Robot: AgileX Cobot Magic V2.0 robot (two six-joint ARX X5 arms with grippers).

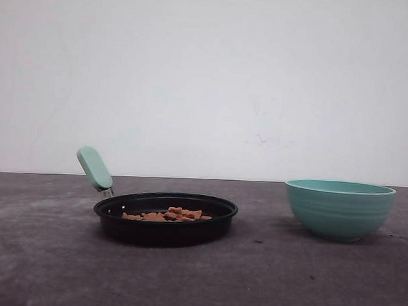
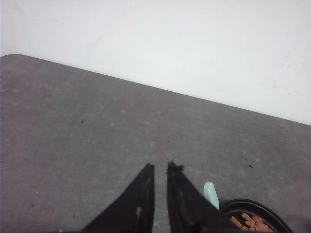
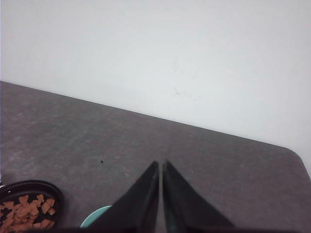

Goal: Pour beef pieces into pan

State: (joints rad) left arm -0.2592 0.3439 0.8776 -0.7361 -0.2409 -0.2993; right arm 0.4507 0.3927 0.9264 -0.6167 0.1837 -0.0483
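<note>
Beef pieces (image 1: pixel 166 215) are held in the pan (image 1: pixel 165 219) mid-table, bowl (image 1: pixel 339 209) set aside right; both grippers (image 2: pixel 160 167) (image 3: pixel 160 164) are closed, empty.

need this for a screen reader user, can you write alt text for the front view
A shallow black pan holding reddish-brown beef pieces sits left of centre on a dark grey table, its mint-green handle angled up to the left. A teal smooth-sided bowl stands upright to the right, apart from the pan, against a plain white wall.
</note>
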